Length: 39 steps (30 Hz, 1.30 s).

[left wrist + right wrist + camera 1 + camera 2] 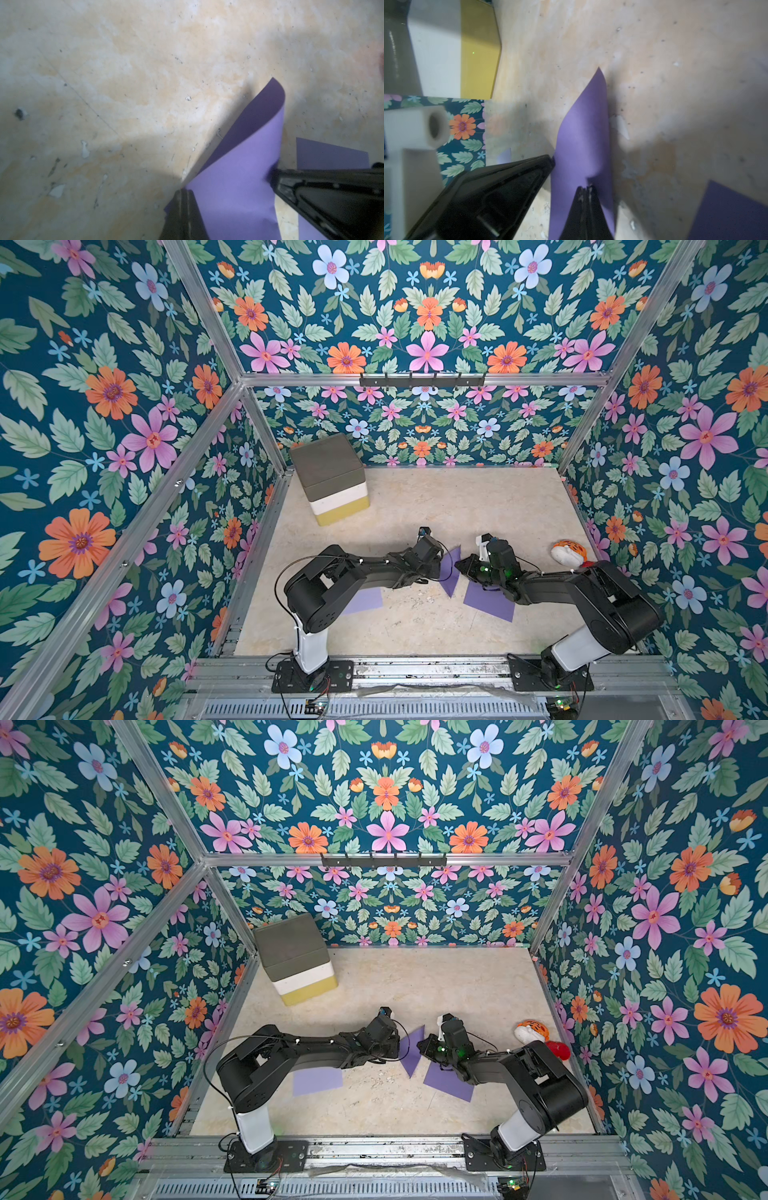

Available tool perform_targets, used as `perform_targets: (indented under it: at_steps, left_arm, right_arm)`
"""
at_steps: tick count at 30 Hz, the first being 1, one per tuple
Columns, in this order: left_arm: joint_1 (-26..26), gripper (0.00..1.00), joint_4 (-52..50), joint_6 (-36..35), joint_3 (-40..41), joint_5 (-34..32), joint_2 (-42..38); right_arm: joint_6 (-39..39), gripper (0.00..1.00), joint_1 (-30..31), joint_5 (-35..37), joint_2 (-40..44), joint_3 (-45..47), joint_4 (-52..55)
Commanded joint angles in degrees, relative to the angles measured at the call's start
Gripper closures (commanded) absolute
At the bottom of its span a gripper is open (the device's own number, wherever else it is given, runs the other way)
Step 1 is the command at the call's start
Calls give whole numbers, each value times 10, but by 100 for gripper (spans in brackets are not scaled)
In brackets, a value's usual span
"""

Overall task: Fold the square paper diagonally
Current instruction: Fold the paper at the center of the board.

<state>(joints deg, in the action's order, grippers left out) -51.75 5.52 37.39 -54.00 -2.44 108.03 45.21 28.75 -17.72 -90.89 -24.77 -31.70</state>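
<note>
The left gripper (pixel 184 193) is pinching one edge of the purple paper (pixel 234 193), its jaws pressed together. The paper is curling, with its tip pointing toward one o'clock from that grip. At three o'clock the right gripper (pixel 274 178) is meeting the paper's other edge. At two o'clock a second purple sheet (pixel 332 153) is lying flat on the scuffed beige table (pixel 124 83).

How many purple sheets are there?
3: middle sheet lifted mid-table; left sheet flat by the left arm; right sheet partly under the right arm. Others may be hidden.
</note>
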Motion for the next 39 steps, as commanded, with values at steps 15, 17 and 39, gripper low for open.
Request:
perform_targets:
  at_steps: [15, 17, 39]
  left_arm:
    - [1, 100, -249, -11, 8, -18, 37]
    - [1, 100, -249, -10, 8, -18, 37]
    - [0, 100, -249, -14, 6, -10, 37]
  right_arm:
    - [-82, 98, -2, 150, 80, -21, 184]
    - [-85, 98, -1, 119, 95, -26, 170]
    - [-88, 100, -1, 101, -30, -67, 105]
